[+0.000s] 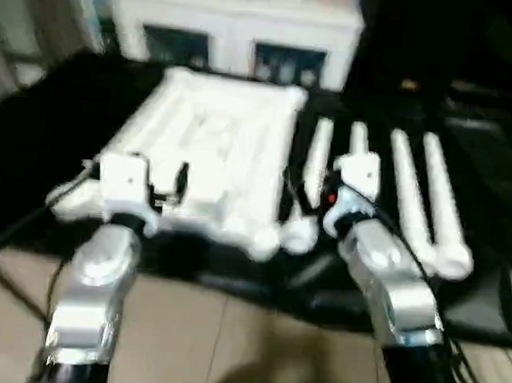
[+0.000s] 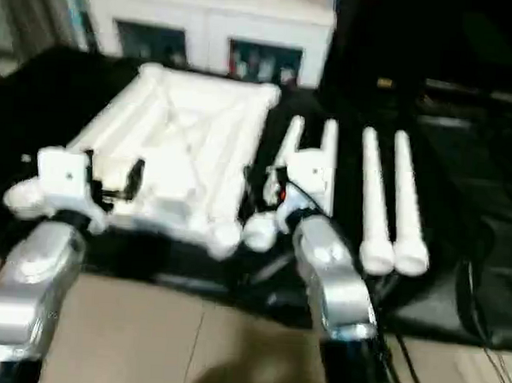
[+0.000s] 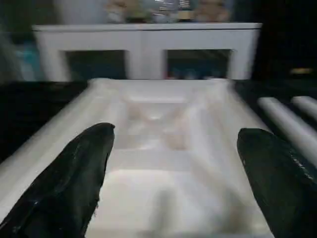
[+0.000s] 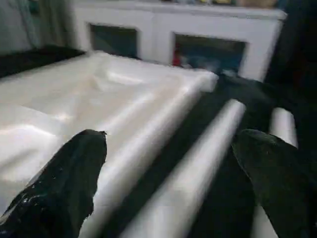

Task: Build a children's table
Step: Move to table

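The white plastic rectangular table top (image 1: 210,159) lies ribbed underside up at centre-left of the head view on a black mat (image 1: 44,137); four white tapered tube legs (image 1: 410,195) lie to its right. Left gripper (image 3: 173,163) and right gripper (image 4: 171,173) both gape wide, holding nothing

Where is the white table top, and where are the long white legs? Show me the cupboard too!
table top (image 1: 208,146): left eye view, on its ribbed underside.
legs (image 1: 440,201): left eye view, middle of the rightmost tube.
cupboard (image 1: 234,27): left eye view, its white front above the glass doors.
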### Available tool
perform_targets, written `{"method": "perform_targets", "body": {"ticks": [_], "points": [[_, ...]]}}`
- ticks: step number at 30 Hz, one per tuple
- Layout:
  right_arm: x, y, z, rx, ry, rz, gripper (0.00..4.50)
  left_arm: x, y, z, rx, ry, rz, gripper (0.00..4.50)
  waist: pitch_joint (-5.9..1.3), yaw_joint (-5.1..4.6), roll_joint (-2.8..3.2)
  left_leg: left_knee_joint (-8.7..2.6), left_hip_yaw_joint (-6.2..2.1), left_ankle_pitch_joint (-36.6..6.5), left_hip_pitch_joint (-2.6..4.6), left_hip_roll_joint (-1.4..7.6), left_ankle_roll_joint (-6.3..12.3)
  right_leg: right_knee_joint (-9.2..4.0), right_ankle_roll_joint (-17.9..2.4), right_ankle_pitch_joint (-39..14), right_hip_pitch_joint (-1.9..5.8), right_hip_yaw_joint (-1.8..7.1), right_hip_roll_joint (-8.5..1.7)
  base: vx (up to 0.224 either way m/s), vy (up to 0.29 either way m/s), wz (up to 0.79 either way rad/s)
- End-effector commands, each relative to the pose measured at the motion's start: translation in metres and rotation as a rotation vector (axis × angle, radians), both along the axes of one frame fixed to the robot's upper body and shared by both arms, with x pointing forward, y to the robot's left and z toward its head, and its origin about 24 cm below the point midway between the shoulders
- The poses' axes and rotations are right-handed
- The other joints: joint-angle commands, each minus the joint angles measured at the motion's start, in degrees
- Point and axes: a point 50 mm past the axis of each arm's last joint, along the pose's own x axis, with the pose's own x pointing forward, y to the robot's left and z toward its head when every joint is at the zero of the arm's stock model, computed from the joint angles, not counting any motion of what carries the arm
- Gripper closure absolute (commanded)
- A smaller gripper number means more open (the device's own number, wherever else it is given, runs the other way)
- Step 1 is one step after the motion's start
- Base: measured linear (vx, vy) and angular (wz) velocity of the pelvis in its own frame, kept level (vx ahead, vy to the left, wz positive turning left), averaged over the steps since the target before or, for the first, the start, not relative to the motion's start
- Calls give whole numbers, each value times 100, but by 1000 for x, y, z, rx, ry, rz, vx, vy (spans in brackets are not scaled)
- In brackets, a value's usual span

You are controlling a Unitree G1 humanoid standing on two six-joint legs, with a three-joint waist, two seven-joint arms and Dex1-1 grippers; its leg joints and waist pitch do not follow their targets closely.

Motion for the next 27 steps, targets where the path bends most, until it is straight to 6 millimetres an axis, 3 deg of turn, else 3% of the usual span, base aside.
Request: {"method": "perform_targets", "body": {"ticks": [1,2,3,4,5,6,7,8,9,10,11,12,13,14,15,16,17,18,19,20,21,22,23,24,25,26,27], "points": [[1,9,9,20,-38,34,0,1,10,4,21,-10,27,7,-417,246,-80,126,-159,438,-702,251,110,-595,-2369,882,969,843,-1052,184,-42,8],[-1,9,10,20,-39,40,0,1,10,4,27,-11,11,7,-431,263,-6,28,-193,803,-792,341,-145,-534,-2565,1585,947,625,-902,160,-38,-1],[-1,9,10,20,-39,40,0,1,10,3,28,-12,3,7,-401,261,175,-441,-203,1406,-727,487,-113,-478,-2346,1603,776,263,-566,127,-15,-1],[-1,9,10,20,-39,40,0,1,10,3,29,-12,-2,7,-395,209,284,-714,-151,1705,-598,532,-33,-424,-2014,1238,685,12,-300,127,-15,-1],[-2,9,10,18,-38,40,0,1,10,3,30,-14,-15,7,-402,67,633,-966,-387,1266,-7,822,279,-41,-1143,52,200,-363,191,83,12,-2],[-4,8,9,20,-32,40,0,1,9,3,24,-15,-55,7,-529,-182,573,-974,-889,1263,532,1305,1309,482,-569,-707,-386,-337,128,107,30,6],[-5,7,9,20,-30,38,0,0,8,3,15,-17,-72,7,-478,-71,589,-844,-863,1588,480,1291,1608,532,-373,-626,-478,-254,52,107,30,6],[-6,7,8,21,-26,36,0,0,8,3,3,-22,-94,7,-509,-80,537,-739,-798,3074,366,1279,2116,564,25,13,-584,-161,-67,117,23,8],[-9,4,9,0,-28,34,0,-2,10,2,15,-21,-128,7,-522,92,419,-651,-20,3828,246,1338,1254,332,46,896,-717,-114,-128,66,28,-17],[-10,4,9,-5,-26,32,0,-3,10,2,14,-21,-136,7,-533,94,295,-610,115,3687,122,1243,1067,149,-54,1442,-597,-26,-192,66,28,-17],[-11,4,8,-9,-25,30,0,-3,11,1,13,-20,-143,7,-518,262,156,-404,540,2537,-78,610,402,-194,-529,2114,-536,284,-152,35,1,-39],[-12,3,8,-14,-21,27,0,-4,12,1,9,-20,-154,7,-559,391,3,-318,488,1084,-468,316,-259,-224,-830,2908,-177,739,-227,22,-46,-48],[-13,3,8,-16,-26,26,0,-5,14,0,20,-17,-172,7,-498,453,55,-545,213,794,-653,439,-135,-125,-922,3087,-26,507,-525,22,-46,-48],[-15,3,11,-15,-32,29,0,-6,16,-2,19,0,-187,7,-530,357,252,-696,190,706,-493,535,-234,-134,-808,2655,-112,307,-343,-4,-48,-27],[-17,4,12,-9,-37,34,0,-7,21,-4,21,11,-195,7,-515,259,271,-752,203,411,-411,605,-309,-169,-843,1966,-148,264,-220,0,0,0],[-19,5,13,5,-40,43,0,-9,27,-5,28,6,-193,7,-480,229,305,-793,191,274,-390,634,-368,-196,-897,1579,-162,252,-209,0,0,0],[-20,5,12,11,-34,42,0,-9,30,-7,39,23,-173,7,-412,149,308,-878,187,-174,-381,677,-487,-293,-911,633,-166,238,-186,-57,-18,-2],[-19,3,12,8,-27,39,0,-8,33,-8,47,41,-141,7,-368,119,259,-909,208,-628,-305,692,-613,-389,-878,-399,-184,247,-190,0,0,0],[-19,3,13,7,-26,38,0,-7,34,-8,49,44,-136,7,-343,95,276,-937,213,-821,-271,693,-677,-422,-841,-836,-204,249,-178,0,0,0],[-20,3,13,15,-23,47,0,-8,36,-5,38,31,-115,7,-288,69,216,-986,219,-1122,-209,714,-747,-524,-756,-1514,-252,245,-185,0,0,0],[-20,3,13,15,-20,53,0,-8,38,-3,39,21,-88,7,-242,63,241,-1007,203,-1427,-158,712,-841,-583,-640,-2107,-294,246,-198,-52,-11,5],[-20,2,12,6,-16,57,0,-8,40,-3,40,27,-54,7,-230,37,156,-1012,207,-1499,-159,715,-867,-610,-567,-2307,-298,242,-202,-52,-11,5],[-21,2,8,-9,2,65,0,-8,40,-5,27,41,-11,7,-222,43,146,-1034,172,-1534,-161,714,-900,-613,-444,-2577,-286,230,-226,-53,-13,2],[-20,1,7,3,15,50,0,-7,39,-6,7,45,10,7,-238,6,211,-847,367,-1513,72,725,-1088,-805,-223,-2774,-554,376,-75,-84,-10,-4],[-19,-1,8,42,24,38,0,-8,34,-4,-15,29,2,7,-236,2,211,-626,498,-1721,232,639,-1187,-888,-99,-3147,-749,421,30,-84,-10,-4],[-19,-1,9,44,23,37,0,-8,31,-4,-16,25,-8,7,-249,67,142,-664,517,-1664,118,613,-1061,-865,-14,-3354,-594,577,-29,-61,24,-33],[-19,-4,10,11,16,38,0,-9,27,-5,-1,27,-19,7,-261,154,71,-631,539,-1492,14,566,-867,-870,-36,-3306,-491,839,-82,40,83,-58]]}}
